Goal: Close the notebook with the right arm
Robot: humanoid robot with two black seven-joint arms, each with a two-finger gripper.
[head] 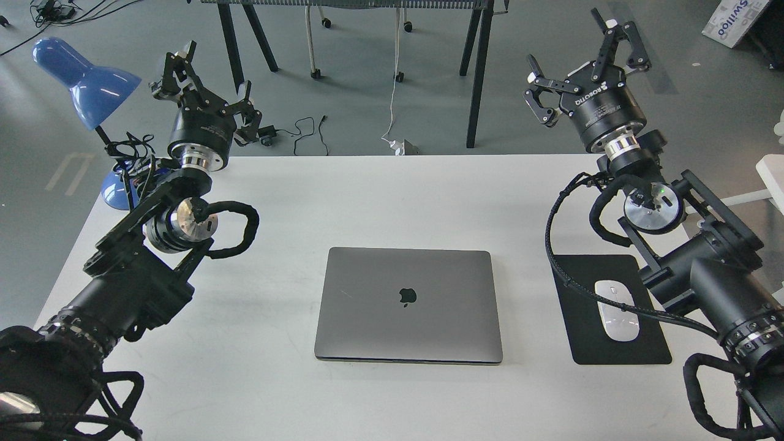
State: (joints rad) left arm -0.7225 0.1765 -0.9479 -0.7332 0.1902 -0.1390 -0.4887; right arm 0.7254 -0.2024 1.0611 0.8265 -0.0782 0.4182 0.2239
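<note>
A grey laptop notebook (407,304) lies in the middle of the white table (380,196) with its lid flat down and the logo facing up. My right gripper (582,61) is open and empty, raised high beyond the table's far right edge, well away from the notebook. My left gripper (205,82) is open and empty, raised at the far left near the lamp.
A blue desk lamp (86,82) stands at the far left corner. A white mouse (618,318) lies on a black mouse pad (582,343) right of the notebook, partly under my right arm. Table legs and cables are on the floor behind.
</note>
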